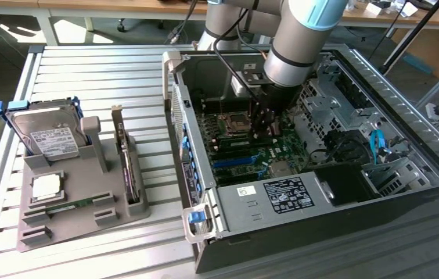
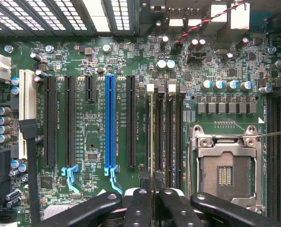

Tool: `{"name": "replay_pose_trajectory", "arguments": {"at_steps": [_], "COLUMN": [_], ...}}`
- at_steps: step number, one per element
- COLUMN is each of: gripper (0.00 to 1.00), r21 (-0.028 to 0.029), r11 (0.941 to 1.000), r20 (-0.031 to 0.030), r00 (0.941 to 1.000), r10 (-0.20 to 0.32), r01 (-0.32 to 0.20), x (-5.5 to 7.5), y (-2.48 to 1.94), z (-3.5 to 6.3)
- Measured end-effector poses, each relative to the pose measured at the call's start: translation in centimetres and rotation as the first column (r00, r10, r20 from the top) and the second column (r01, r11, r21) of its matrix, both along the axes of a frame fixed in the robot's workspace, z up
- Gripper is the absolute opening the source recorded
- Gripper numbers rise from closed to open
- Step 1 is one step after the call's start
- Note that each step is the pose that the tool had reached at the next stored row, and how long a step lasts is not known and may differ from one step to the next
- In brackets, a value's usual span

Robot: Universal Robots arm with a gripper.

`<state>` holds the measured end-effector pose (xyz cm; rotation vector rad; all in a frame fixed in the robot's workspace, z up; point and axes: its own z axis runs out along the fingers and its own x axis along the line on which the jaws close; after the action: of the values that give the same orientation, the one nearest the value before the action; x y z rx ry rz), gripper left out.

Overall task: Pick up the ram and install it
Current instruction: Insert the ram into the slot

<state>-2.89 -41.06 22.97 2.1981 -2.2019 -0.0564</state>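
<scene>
The gripper point(image 1: 265, 131) is reaching down into the case point(image 1: 175, 116), over the motherboard point(image 1: 239, 152). In the wrist view its fingers point(image 2: 139, 208) are pinching narrowly on the ram point(image 2: 152, 142). The ram is standing edge-on along the memory slot nearest the blue slot point(image 2: 110, 123), with the socket point(image 2: 225, 170) on its far side. In the exterior view, a tray point(image 1: 87, 224) is sitting at the case's 9 o'clock, and another green stick point(image 1: 71, 206) is lying in it.
</scene>
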Motion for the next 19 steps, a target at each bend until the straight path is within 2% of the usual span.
{"name": "replay_pose_trajectory", "arguments": {"at_steps": [1, 2, 3, 6, 11, 14, 15, 16, 19], "gripper": [0.19, 0.19, 0.26, 0.26, 0.26, 0.26, 0.24, 0.11, 0.11], "r21": [0.0000, 0.0000, 0.0000, 0.0000, 0.0000, 0.0000, 0.0000, -0.0002, 0.0000], "r11": [1.0000, 1.0000, 1.0000, 1.0000, 1.0000, 1.0000, 1.0000, 1.0000, 1.0000], "r20": [0.0000, 0.0000, 0.0000, 0.0000, 0.0000, 0.0001, 0.0002, 0.0001, 0.0002], "r00": [1.0000, 1.0000, 1.0000, 1.0000, 1.0000, 1.0000, 1.0000, 1.0000, 1.0000], "r10": [0.000, 0.000, 0.000, 0.000, -0.001, -0.005, -0.006, -0.006, -0.006], "r01": [0.000, 0.000, 0.000, 0.000, 0.001, 0.005, 0.006, 0.006, 0.006], "x": [0.0, 0.0, 0.0, 0.1, 0.1, 0.1, 0.1, 0.1, 0.1], "y": [0.00, 0.00, 0.00, 0.00, 0.00, 0.31, 0.53, 0.65, 0.65], "z": [0.00, 0.00, 0.00, 0.12, 1.63, 1.94, 2.14, 2.47, 2.54]}}
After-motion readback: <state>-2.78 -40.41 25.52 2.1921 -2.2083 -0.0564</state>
